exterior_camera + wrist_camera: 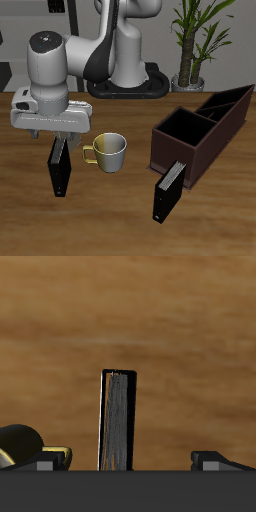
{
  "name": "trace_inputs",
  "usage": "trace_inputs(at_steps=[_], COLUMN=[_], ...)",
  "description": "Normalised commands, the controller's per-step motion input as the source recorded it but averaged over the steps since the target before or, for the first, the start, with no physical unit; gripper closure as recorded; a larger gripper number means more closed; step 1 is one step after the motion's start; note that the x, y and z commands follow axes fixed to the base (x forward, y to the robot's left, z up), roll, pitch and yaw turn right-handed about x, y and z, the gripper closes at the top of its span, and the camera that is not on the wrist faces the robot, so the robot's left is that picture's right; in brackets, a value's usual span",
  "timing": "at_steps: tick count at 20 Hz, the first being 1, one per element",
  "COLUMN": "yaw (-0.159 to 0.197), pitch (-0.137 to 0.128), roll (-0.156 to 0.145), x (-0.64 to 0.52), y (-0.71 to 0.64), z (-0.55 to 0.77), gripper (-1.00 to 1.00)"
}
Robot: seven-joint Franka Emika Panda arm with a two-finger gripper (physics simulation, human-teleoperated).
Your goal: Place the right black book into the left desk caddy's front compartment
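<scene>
The right black book (61,168) stands upright on the wooden table, directly under my gripper (57,136). In the wrist view the book (117,419) shows its page edge between my two fingertips (50,461), which stand wide apart and touch nothing. The gripper (130,462) is open and empty. The left desk caddy (216,125), a long dark maroon-brown box, lies on the far side of the mug. Its front compartment (181,134) is the big square section nearest the table's front edge, with nothing showing inside.
A grey mug (110,150) with a yellow handle stands between the book and the caddy; it also shows in the wrist view (20,444). A second black book (168,190) stands against the caddy's front end. A potted plant (195,40) stands behind the table.
</scene>
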Motion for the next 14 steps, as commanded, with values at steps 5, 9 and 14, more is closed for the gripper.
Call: trace_inputs(at_steps=[5, 9, 14], yaw=[-0.011, 0.013, -0.014], pitch=[0.033, 0.026, 0.041], roll=[-0.008, 0.008, 0.006], x=[0.03, -0.01, 0.02], y=[0.01, 0.07, -0.07], z=[-0.28, -0.24, -0.22], gripper=[-1.00, -1.00, -1.00])
